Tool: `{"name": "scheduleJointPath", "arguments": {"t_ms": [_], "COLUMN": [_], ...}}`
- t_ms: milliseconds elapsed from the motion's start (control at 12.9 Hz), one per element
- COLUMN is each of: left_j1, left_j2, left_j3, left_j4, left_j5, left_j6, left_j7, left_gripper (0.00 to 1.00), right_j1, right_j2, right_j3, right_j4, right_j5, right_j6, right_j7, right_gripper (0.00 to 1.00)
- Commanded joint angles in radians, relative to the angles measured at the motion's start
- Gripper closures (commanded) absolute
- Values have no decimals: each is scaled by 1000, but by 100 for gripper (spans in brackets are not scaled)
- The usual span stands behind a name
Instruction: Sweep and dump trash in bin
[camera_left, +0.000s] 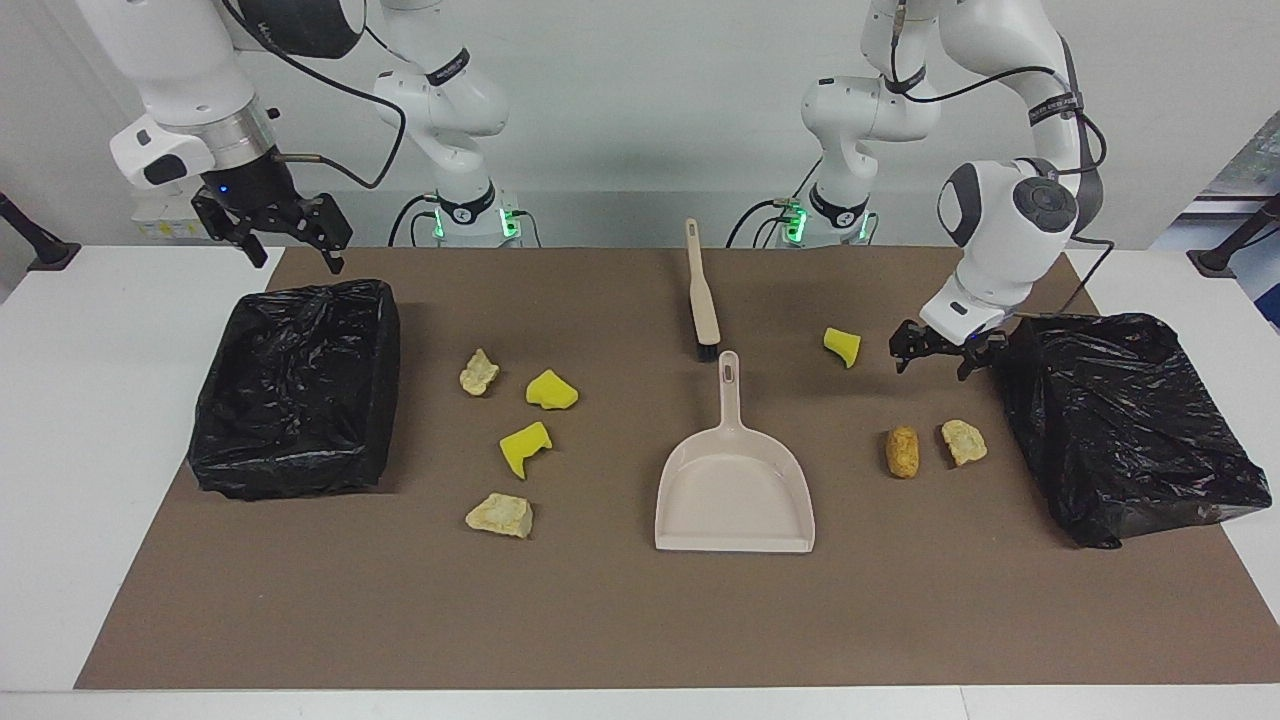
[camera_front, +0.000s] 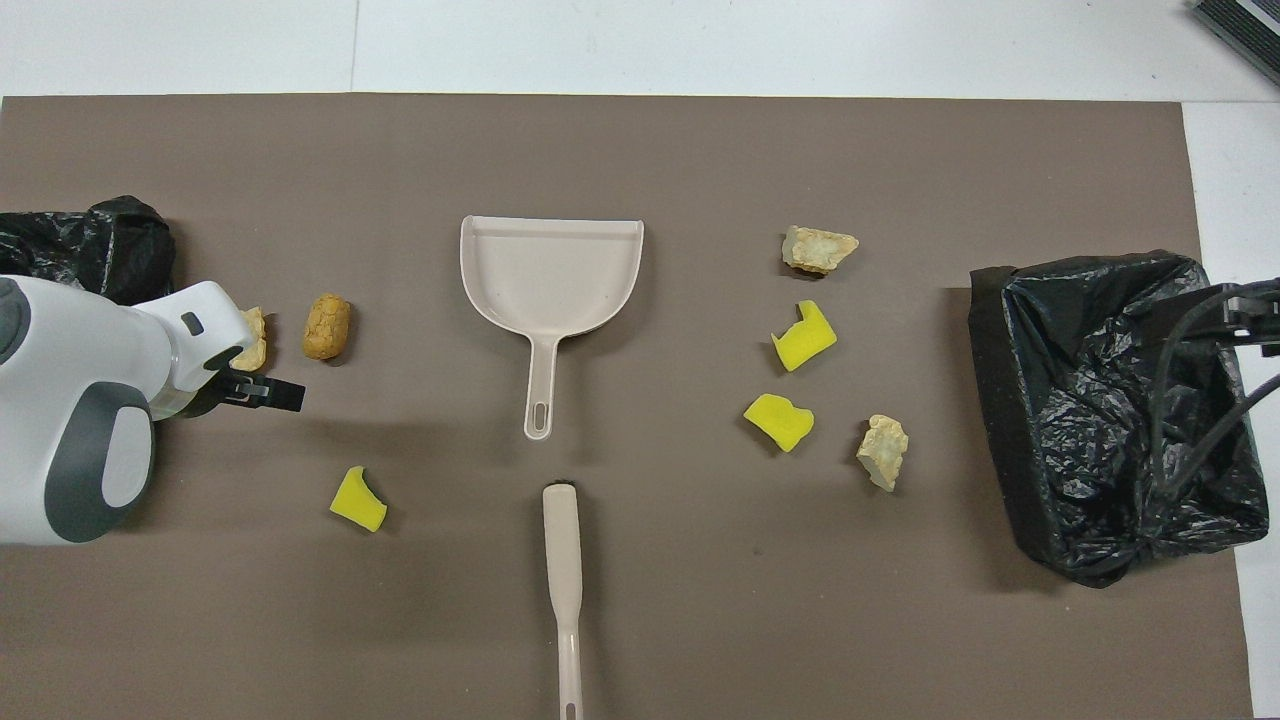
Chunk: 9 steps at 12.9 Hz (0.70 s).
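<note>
- The brown mat (camera_left: 640, 620) covers most of the table and carries everything, so all the sweeping happens on one flat sheet.
- Two black-lined bins sit at the mat's two ends, one bin (camera_left: 295, 385) at the right arm's end and the other bin (camera_left: 1130, 425) at the left arm's end, probably so either arm can dump close by.
- The dustpan (camera_left: 735, 480) lies flat mid-table, mouth facing away from the robots and handle toward them, ready to be grasped.
- The brush (camera_left: 702, 290) lies nearer the robots than the dustpan, almost in line with it; its long axis runs toward and away from the robots, bristles just short of the dustpan's handle.
- The left gripper (camera_left: 945, 350) hangs low over the mat beside its bin, fingers apart, holding nothing.
- The right gripper (camera_left: 285, 235) waits high over its bin, fingers apart and empty.
- The trash (camera_left: 525, 450) is unswept: four lumps between the dustpan and the right arm's bin, three toward the left arm's bin.
</note>
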Motion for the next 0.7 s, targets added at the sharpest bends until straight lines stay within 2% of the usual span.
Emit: {"name": "scheduleJointPath", "arguments": {"t_ms": [0,233,389,466,622], "left_j1": [5,-9,-9,-9,-7], "left_j2": [43,45,14,8,28], "left_j3": [-5,-14,-14,-15,-15], "left_j4": [81,165,187,243,412], "left_j5": [3,8,8,8,5], "left_j6": [-17,-40,-76,-130,-327], "left_j7": [12,-2,0,1,6], "left_gripper": [0,0,0,0,0], "right_j1": [1,10,13,11,11], "right_j2": [-40,-43,-45,-42,-40], "right_j3": [3,11,9,9,9], "right_j4": [-56,-65,-74,-83,-97], "right_j5": [14,14,14,14,14], "right_j6": [52,62,61,64,83], "right_j7": [10,11,13,11,10], "right_gripper": [0,0,0,0,0]}}
